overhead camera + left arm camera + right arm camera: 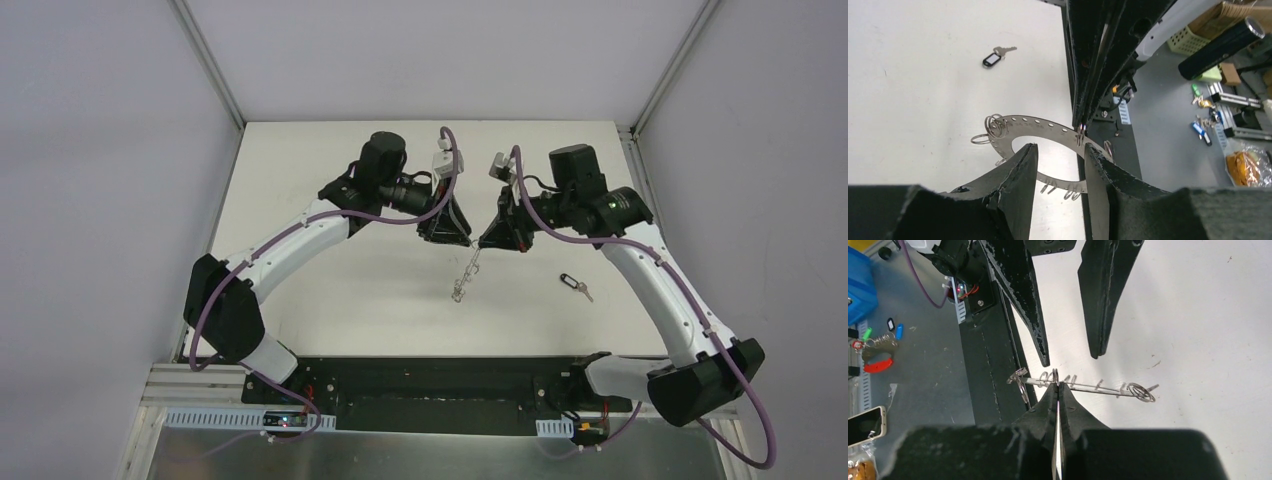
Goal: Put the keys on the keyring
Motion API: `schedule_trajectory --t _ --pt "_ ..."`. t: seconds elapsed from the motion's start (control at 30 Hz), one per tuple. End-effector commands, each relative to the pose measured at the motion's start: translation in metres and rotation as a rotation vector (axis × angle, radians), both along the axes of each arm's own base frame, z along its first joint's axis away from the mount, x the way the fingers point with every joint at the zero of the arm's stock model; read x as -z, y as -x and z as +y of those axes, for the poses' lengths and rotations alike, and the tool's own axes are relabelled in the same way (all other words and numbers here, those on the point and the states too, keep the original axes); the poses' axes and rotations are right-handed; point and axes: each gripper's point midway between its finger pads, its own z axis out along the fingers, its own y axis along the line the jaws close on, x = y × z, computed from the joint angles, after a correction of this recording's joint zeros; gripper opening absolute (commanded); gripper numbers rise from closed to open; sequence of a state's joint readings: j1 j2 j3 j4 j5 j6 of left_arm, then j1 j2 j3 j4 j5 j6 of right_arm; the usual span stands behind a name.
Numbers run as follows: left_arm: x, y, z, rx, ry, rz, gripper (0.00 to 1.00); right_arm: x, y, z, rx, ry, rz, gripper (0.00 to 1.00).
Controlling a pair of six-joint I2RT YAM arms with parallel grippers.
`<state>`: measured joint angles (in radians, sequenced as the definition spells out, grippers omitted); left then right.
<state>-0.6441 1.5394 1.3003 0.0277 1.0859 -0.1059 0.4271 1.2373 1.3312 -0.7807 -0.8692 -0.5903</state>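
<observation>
The keyring [465, 275] hangs above the middle of the desk [340, 300], pinched at its edge by the right end effector [1058, 386]. The left end effector [1060, 147] stands spread just beside it. Such a thin hold may let the keyring turn or slip. A silver key with a black tag [573, 284] lies to the right on the white desk, between grey walls [100, 150].

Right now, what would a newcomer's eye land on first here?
The two grippers meet over the middle of the table: the right gripper is shut on the rim of the keyring, holding it up, and the left gripper stands open close beside it. A lone black-tagged key lies on the table on the right gripper's side.
</observation>
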Motion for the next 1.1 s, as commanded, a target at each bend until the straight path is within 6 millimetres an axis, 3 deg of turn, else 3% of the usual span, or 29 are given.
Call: schedule_trajectory --t 0.0,0.77,1.07 --pt "0.003 0.015 0.014 0.087 -0.047 -0.119 0.39 -0.011 -0.001 0.003 -0.038 0.016 -0.067 0.00" --pt "0.005 0.026 -0.005 0.157 -0.051 -0.117 0.23 -0.002 0.003 0.015 -0.074 0.012 -0.016 0.00" --pt "0.003 0.025 -0.010 0.146 -0.043 -0.098 0.07 0.000 0.003 0.015 -0.070 0.012 -0.004 0.00"
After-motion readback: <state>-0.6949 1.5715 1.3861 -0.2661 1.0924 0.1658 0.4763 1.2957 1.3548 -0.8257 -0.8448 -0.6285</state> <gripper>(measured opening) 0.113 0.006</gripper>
